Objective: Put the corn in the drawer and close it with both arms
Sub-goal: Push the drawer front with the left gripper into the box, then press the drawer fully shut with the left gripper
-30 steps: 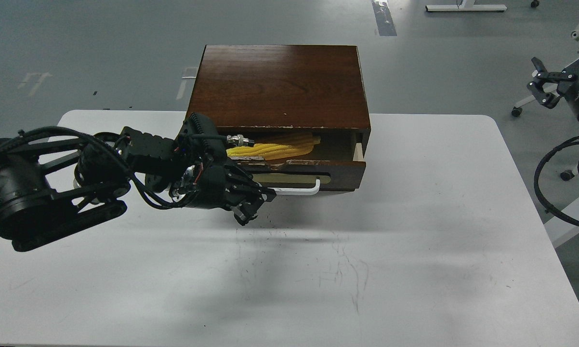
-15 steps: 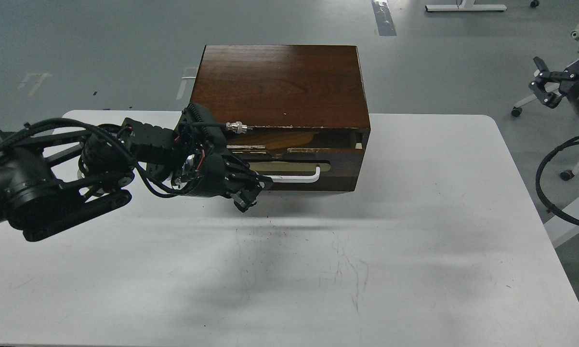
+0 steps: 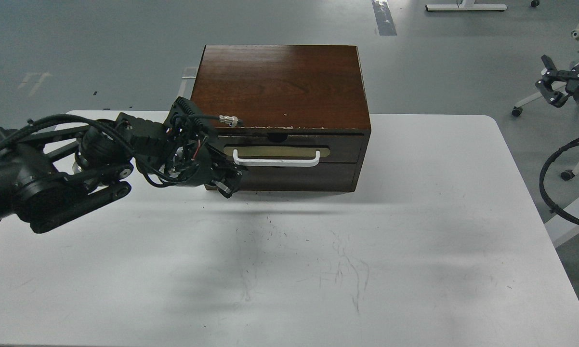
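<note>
The drawer [image 3: 340, 148] is pushed in, its dark brown front flush with the wooden box [image 3: 280, 84]. Its white bar handle [image 3: 276, 160] sits on a tan oval plate. The corn is hidden, out of sight behind the shut drawer front. My left gripper [image 3: 228, 180] is at the left end of the box's front, just left of and below the handle, low over the table. It is dark and its fingers cannot be told apart. My right gripper [image 3: 554, 86] is far right, off the table, raised, with its fingers apart and empty.
The white table [image 3: 414, 241] carries the box at its far middle. A plain dark panel [image 3: 309, 177] lies under the drawer. Black cables [image 3: 559, 183] and a white stand are off the table's right edge. Grey floor lies behind.
The drawer has slid from part open to fully shut, hiding the corn. My left gripper moved back and left along the drawer front. My right gripper drifted slightly right.
</note>
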